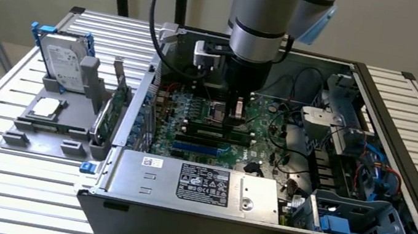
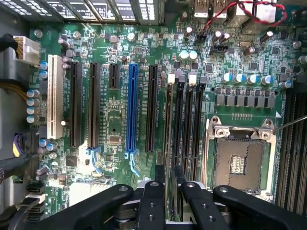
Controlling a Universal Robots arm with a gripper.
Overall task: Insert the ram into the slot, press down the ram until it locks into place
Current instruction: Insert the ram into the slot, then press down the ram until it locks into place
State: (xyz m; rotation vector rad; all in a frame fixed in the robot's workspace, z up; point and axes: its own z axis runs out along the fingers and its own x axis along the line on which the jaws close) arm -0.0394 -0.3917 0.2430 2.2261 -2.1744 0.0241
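Fingers (image 2: 169, 184) are drawn close together, slightly open at the top edge of the ram (image 2: 168, 143), which stands on edge in the slot (image 2: 169, 120), the first of four parallel black memory sockets between the blue socket (image 2: 133, 110) and the CPU socket (image 2: 238, 160). Standing upright in the slot keeps the stick lined up with the socket for pushing down. From the exterior view, the arm (image 1: 263, 19) hangs vertically over the motherboard (image 1: 186, 104) inside the open computer case (image 1: 259, 224)
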